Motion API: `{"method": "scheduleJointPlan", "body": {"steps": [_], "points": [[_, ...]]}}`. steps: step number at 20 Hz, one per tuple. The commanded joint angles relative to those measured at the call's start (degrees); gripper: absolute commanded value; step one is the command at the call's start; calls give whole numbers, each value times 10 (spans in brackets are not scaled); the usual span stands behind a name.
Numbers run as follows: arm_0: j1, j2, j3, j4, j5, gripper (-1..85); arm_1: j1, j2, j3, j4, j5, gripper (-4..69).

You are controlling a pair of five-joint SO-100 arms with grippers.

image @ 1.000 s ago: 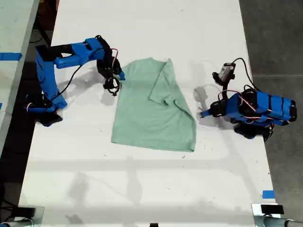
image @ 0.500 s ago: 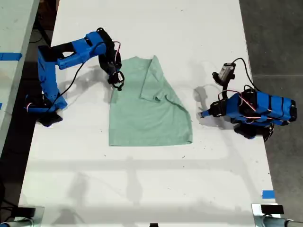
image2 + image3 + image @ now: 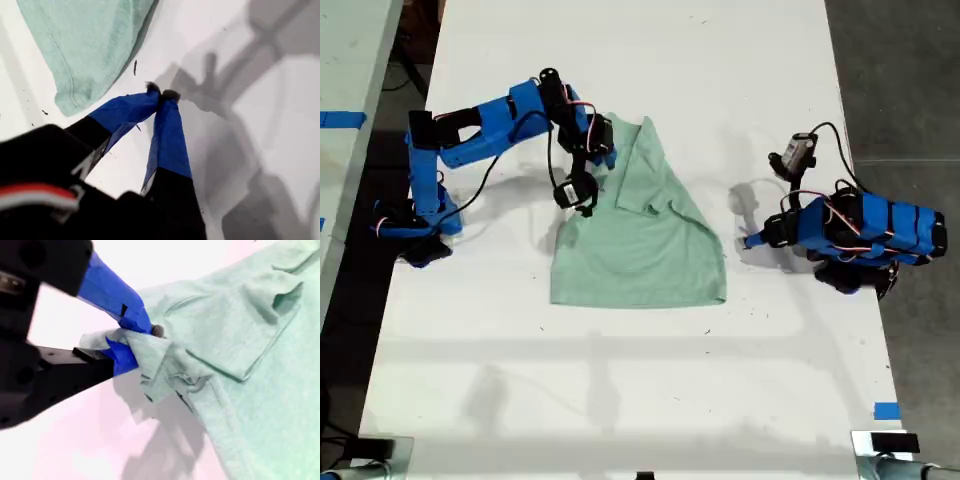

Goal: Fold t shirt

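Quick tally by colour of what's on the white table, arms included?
Blue arms: 2, my second gripper clamped on the shirt, my first gripper on bare table.
Mint-green t shirt: 1.
Total: 3.

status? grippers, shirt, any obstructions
My second gripper shut on the t shirt, bunched edge lifted off the table. My first gripper shut, empty, beside the shirt's edge. One side already folded in. Nothing in the way.
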Motion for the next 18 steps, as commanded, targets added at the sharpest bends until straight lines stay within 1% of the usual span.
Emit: {"method": "scheduleJointPlan", "body": {"steps": [1, 2, 4, 5, 8, 10, 15, 16, 18], "points": [[45, -19, -33, -42, -11, 22, -4, 4, 30, -14, 4, 15], [55, -34, -33, -59, -12, 46, -4, 4, 30, -14, 4, 15], [72, -62, -33, -91, -12, 187, -4, 4, 30, -14, 4, 15], [74, -71, -33, -99, -18, 209, -4, 4, 30, -14, 4, 15], [67, -80, -33, -104, -11, 220, -4, 4, 30, -14, 3, 15], [58, -52, -33, -88, -7, 220, -4, 4, 30, -14, 2, 15], [7, 172, 8, 23, -20, 195, -5, 4, 30, -14, 2, 15], [-4, 236, 40, 36, -25, 189, -5, 4, 30, -14, 2, 15], [-12, 374, 135, 42, -49, 183, -5, 4, 30, -14, 2, 15]]}}
